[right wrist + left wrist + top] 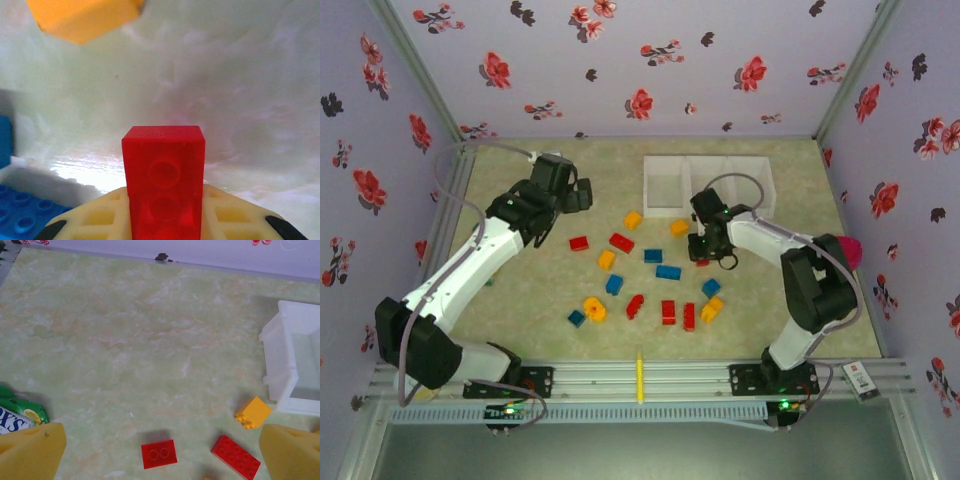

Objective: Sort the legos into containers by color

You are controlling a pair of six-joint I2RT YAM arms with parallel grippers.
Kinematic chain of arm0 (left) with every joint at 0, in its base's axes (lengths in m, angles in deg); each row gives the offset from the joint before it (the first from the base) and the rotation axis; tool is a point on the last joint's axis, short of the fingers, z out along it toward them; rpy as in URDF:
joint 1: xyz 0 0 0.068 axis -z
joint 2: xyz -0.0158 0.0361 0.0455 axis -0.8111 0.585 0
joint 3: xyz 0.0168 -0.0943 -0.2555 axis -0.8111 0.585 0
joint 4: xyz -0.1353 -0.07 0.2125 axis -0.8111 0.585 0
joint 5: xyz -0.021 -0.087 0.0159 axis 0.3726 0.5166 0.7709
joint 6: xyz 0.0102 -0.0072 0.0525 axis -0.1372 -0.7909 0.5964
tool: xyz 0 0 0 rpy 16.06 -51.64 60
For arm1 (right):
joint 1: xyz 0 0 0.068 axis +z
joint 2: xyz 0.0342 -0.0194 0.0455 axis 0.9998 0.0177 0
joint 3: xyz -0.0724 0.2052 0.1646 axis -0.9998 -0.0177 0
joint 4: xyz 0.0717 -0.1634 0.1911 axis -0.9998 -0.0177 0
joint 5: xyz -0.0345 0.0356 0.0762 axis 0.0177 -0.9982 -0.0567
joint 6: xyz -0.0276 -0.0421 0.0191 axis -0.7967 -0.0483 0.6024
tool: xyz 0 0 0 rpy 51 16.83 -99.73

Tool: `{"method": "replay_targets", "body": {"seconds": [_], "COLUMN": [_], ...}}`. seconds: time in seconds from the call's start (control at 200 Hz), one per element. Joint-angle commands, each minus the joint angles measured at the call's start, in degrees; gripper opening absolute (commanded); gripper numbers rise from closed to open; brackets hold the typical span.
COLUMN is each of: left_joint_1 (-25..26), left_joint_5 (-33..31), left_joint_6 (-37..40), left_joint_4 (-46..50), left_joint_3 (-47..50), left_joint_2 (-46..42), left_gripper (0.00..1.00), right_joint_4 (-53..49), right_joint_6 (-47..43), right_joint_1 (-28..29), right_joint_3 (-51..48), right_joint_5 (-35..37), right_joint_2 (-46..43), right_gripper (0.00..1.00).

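Note:
Red, yellow and blue legos lie scattered over the table middle, among them a red brick (579,243), a yellow brick (633,220) and a blue brick (668,272). The white three-compartment container (710,185) stands at the back. My right gripper (704,252) is low over the table, just in front of the container, shut on a red brick (164,175) that stands up between its fingers (235,217). My left gripper (575,195) hovers open at the back left. In its wrist view a small red brick (159,453) lies between the wide-apart fingertips (30,450).
A long red brick (235,456) and a yellow brick (253,412) lie near the container's corner (295,360). A green packet (20,412) sits by the left finger. A yellow brick (82,17) and a blue brick (20,212) lie close to the right gripper.

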Motion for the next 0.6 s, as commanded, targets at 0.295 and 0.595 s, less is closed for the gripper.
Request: {"method": "replay_targets", "body": {"seconds": [0.295, 0.595], "left_joint_1": [1.52, 2.86], "left_joint_5": [-1.24, -1.21], "left_joint_6": [0.17, -1.37], "left_joint_4": [3.22, 5.67], "left_joint_3": [-1.55, -0.27], "left_joint_2": [1.07, 0.81], "left_gripper": [1.0, 1.0], "right_joint_4": [-5.77, -3.25], "right_joint_6": [-6.64, -8.61], "right_joint_1": [-15.09, -21.19], "right_joint_3": [17.48, 30.03], "right_joint_5": [7.77, 7.62], "right_joint_2": [-3.7, 12.41], "right_gripper": [0.23, 0.23]}}
